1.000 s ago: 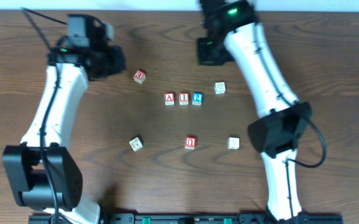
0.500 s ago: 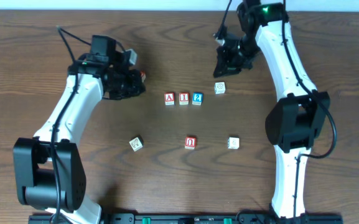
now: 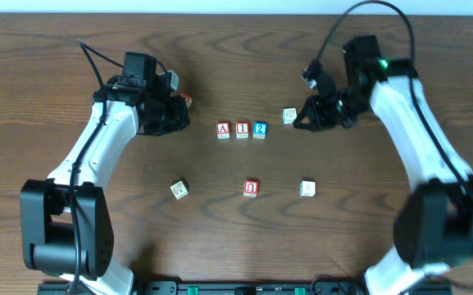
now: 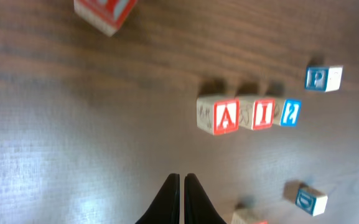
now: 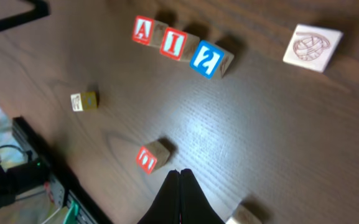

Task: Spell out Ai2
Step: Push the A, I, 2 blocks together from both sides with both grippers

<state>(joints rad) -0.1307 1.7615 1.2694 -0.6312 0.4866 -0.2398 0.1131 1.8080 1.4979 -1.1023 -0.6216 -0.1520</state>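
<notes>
Red-framed A cube (image 3: 224, 129), red-framed I cube (image 3: 242, 129) and blue-framed 2 cube (image 3: 260, 129) sit in one straight row near the middle of the bench (image 3: 220, 246). They stand about half a cube's width apart, and read "AI2" in the overhead view. By my judgement the spelling is done (at most the gaps between the cubes want closing). The left jaws are pressed together on nothing, well apart from the row. The right jaws are likewise closed and empty, near a pale cube (image 3: 289, 115) just beyond the row's 2 end. A red-framed spare cube (image 3: 252, 188) lies apart, below the row.
</notes>
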